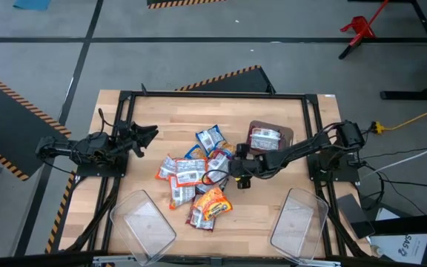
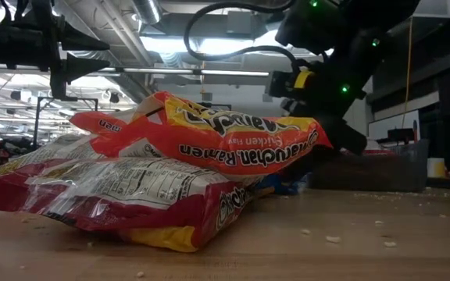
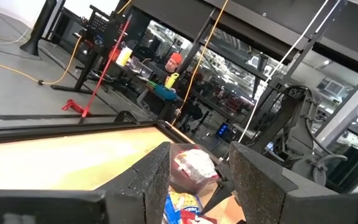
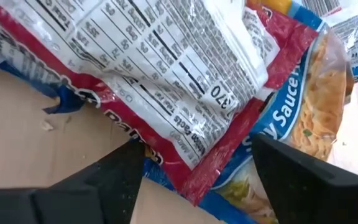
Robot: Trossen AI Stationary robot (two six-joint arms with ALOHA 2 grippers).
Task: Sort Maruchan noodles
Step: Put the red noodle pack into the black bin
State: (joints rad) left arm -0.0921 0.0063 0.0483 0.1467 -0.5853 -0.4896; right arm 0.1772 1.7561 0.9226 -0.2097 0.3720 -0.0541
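Note:
Several Maruchan noodle packets (image 1: 199, 174) lie heaped at the table's middle. An orange one (image 1: 213, 202) rests on a red-maroon one (image 2: 131, 191) at the near side of the heap. My right gripper (image 1: 236, 175) reaches in low from the right, open, at the heap's right edge. Its fingers stand on either side of the corner of a red-edged packet (image 4: 185, 118), which lies label-back up on a blue-yellow packet (image 4: 303, 106). My left gripper (image 1: 148, 136) waits open at the table's left, aimed toward the heap. My right gripper (image 4: 194, 183) has its open fingers on either side of the red-edged packet's corner (image 4: 201, 177), coming in low and slanting from the table's right. The packet lies flat on the heap. I cannot tell whether either finger touches it.
A brown box (image 1: 270, 137) at the heap's far right holds one packet. Two clear bins stand at the near edge, one on the left (image 1: 143, 222) and one on the right (image 1: 299, 221). Bare wood (image 1: 147, 111) lies between the left gripper and the far edge.

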